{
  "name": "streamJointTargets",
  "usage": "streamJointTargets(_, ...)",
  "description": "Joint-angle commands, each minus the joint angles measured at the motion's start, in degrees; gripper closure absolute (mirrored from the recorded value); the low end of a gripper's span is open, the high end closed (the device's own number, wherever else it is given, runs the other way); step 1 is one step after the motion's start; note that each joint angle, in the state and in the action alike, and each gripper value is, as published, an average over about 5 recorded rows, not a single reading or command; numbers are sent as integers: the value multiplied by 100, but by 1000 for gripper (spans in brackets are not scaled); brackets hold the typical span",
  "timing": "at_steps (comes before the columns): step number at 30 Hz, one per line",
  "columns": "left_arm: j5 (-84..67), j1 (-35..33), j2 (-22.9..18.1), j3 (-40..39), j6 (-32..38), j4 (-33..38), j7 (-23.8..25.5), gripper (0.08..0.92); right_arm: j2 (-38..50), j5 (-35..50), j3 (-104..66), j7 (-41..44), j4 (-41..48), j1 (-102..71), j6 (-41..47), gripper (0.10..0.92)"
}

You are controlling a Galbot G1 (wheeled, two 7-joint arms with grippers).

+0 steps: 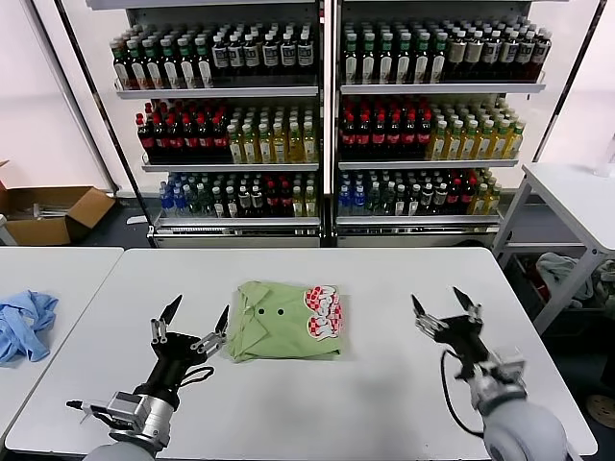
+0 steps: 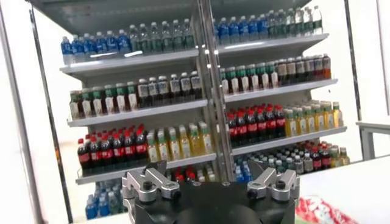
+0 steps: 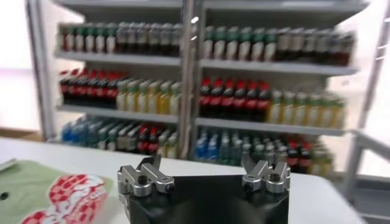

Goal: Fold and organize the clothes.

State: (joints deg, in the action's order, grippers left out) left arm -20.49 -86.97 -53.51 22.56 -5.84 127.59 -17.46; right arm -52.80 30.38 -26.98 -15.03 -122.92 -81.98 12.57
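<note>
The light green shirt [image 1: 285,322] lies folded into a neat rectangle at the middle of the white table [image 1: 384,279], collar and two dark buttons to the left, red-and-white patch [image 1: 324,310] on its right side. My left gripper [image 1: 197,320] is open and empty, raised just left of the shirt. My right gripper [image 1: 441,307] is open and empty, raised to the right of the shirt with a gap between. The shirt's patch shows in the right wrist view [image 3: 64,196] and at the edge of the left wrist view [image 2: 320,210].
A light blue garment [image 1: 24,325] lies on a second table at the left. Shelves of bottles [image 1: 327,115] stand behind the table. A cardboard box [image 1: 48,213] sits on the floor at the far left, and another white table [image 1: 577,192] stands at the right.
</note>
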Motion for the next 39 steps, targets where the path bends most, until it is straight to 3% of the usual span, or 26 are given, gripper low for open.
streamJointTargets(1,-54,-575,267,64,930,-338,-229,177,-501,-1527,-1209,-525,-839,-3587,-3282,203)
streamJointTargets(17,-145,-1095,265,251,1034,-220,-284,177,-435,-1078,-1036,-282,-614,-3498,-3710,203)
streamJointTargets(39,-624,-1275,263,609,1133,-373,-354,177,-476,-1087,-939,-229,-436,-3617,-4044,203)
